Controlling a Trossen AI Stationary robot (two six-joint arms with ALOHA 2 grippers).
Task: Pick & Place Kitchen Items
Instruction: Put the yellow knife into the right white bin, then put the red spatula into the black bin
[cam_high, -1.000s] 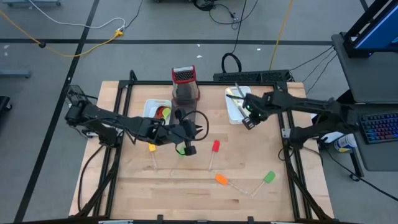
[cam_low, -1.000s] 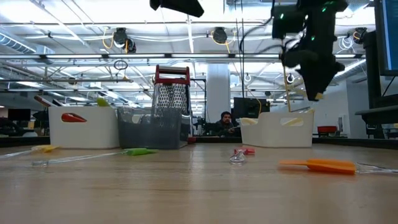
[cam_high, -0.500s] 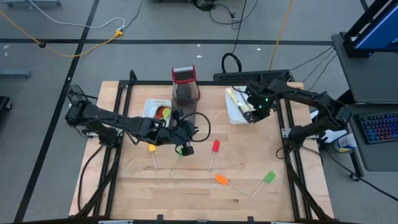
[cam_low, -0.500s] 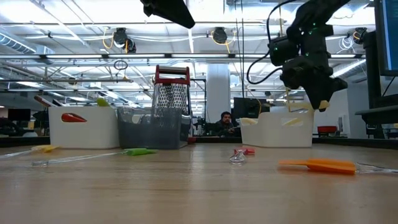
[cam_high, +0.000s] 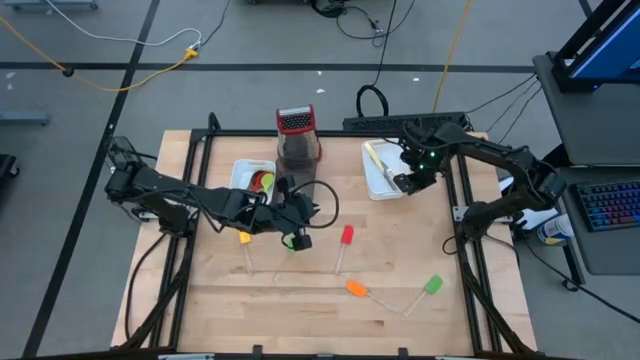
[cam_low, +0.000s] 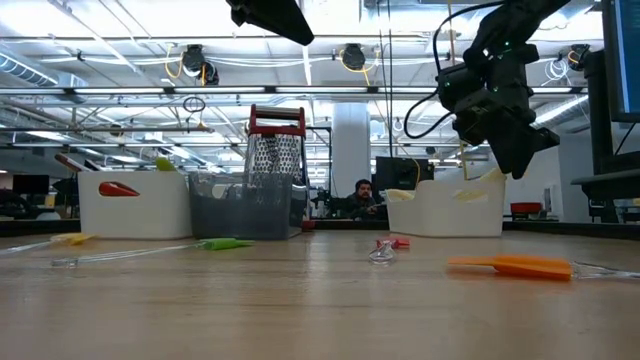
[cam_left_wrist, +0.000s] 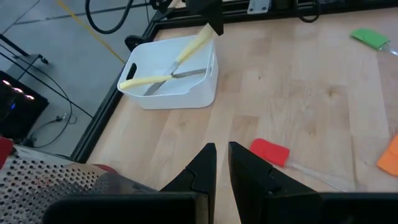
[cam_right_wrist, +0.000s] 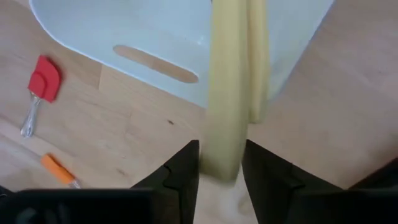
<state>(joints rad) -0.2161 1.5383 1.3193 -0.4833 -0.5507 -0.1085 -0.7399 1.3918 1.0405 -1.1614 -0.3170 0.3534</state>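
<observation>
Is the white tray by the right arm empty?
No. The white tray holds a pale-handled knife, and the right pincer is lowering another into it.

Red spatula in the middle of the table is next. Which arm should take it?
Left. The left gripper hovers just beside the red spatula, fingers nearly closed and empty. The right gripper is busy over the white tray, fingers shut on a pale-handled knife.
</observation>
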